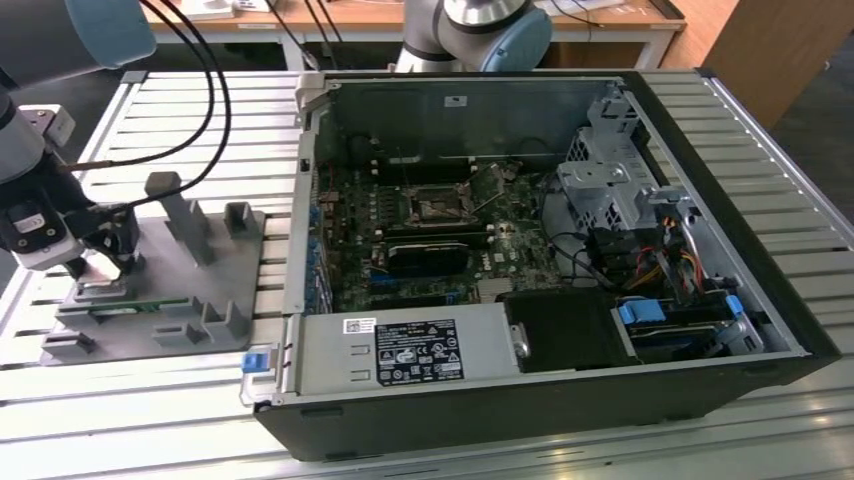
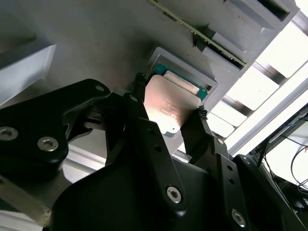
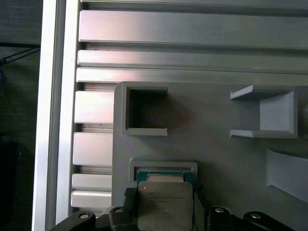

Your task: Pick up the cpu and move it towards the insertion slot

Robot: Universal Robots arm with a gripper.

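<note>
In both wrist views the cpu [image 2: 168, 108] [image 3: 164, 207] is a flat square chip with a shiny metal top. It sits between my two black fingers, just over a small gray-rimmed pocket [image 3: 163, 171] of the gray plastic tray [image 1: 200, 290]. My gripper [image 2: 169, 96] [image 3: 163, 195] is shut on the chip's two opposite edges. In the exterior view the gripper [image 1: 100, 262] stands low over the tray at the exterior view's left. The insertion slot [image 1: 437, 207], a dark square socket in a silver frame, lies on the green board inside the open computer case [image 1: 534, 250].
A thin green memory stick [image 1: 127, 305] [image 2: 202, 31] lies in the tray beside the pocket. Gray posts [image 1: 180, 215] rise from the tray. Black cables [image 1: 200, 90] hang above the slatted metal table [image 1: 160, 400]. A second arm's base [image 1: 474, 30] stands behind the case.
</note>
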